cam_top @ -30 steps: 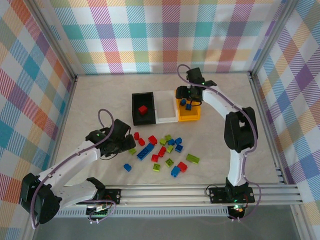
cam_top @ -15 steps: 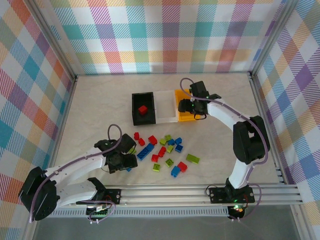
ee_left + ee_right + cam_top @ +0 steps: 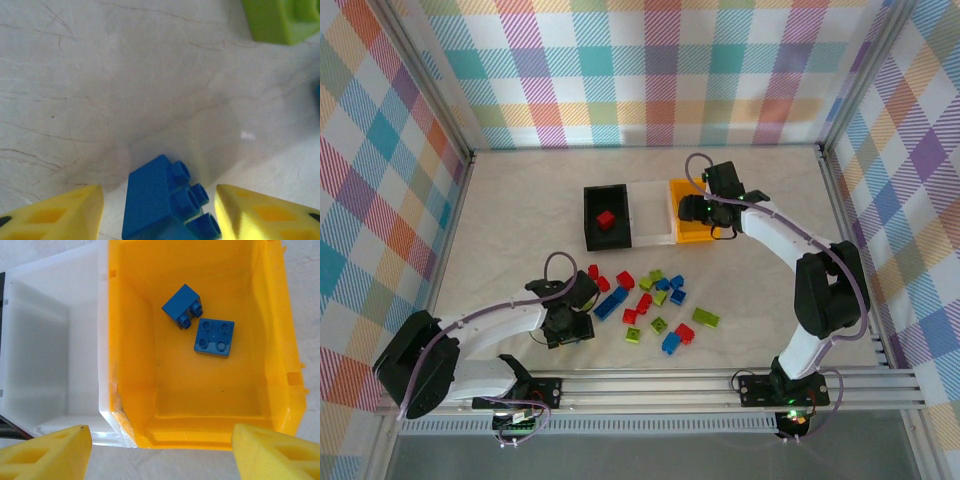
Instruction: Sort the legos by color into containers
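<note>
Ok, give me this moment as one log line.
left tool: open, astride blue brick on table | right tool: open, empty, over yellow bin | yellow bin: two blue bricks inside

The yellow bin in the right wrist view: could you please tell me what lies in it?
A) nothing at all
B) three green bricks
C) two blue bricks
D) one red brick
C: two blue bricks lie on the floor of the yellow bin, one on its side and one studs up, with no brick of another colour beside them.
</note>
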Action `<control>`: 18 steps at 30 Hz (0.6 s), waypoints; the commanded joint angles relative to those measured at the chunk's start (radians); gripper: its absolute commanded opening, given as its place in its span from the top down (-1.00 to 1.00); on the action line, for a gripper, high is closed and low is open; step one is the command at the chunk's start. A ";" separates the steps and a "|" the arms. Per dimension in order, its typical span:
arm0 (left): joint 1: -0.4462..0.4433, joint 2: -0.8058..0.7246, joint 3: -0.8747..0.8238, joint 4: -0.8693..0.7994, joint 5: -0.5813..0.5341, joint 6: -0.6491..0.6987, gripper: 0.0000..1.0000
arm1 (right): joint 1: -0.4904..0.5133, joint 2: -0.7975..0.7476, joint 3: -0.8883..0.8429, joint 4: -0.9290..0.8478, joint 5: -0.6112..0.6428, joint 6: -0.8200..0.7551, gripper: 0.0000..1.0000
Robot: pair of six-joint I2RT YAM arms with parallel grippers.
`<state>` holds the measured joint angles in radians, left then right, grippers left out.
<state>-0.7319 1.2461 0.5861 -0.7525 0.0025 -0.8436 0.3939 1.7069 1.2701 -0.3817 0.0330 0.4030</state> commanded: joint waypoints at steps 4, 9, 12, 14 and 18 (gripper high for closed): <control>-0.011 0.008 0.045 -0.008 -0.033 0.028 0.10 | 0.003 -0.029 -0.020 0.016 -0.005 -0.003 -0.47; -0.012 -0.012 0.056 -0.029 -0.041 0.031 0.32 | 0.003 -0.034 -0.023 0.023 -0.010 0.005 -0.46; -0.011 -0.021 0.072 -0.045 -0.041 0.031 0.46 | 0.003 -0.038 -0.026 0.024 -0.010 0.011 -0.45; -0.011 -0.027 0.092 -0.061 -0.043 0.036 0.52 | 0.004 -0.045 -0.029 0.023 -0.007 0.014 -0.45; -0.011 -0.026 0.178 -0.091 -0.053 0.061 0.62 | 0.000 -0.074 -0.054 0.028 0.005 0.024 -0.44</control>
<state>-0.7330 1.2385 0.6922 -0.7998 -0.0284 -0.8108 0.3939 1.6867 1.2366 -0.3794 0.0334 0.4080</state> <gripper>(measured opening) 0.272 0.723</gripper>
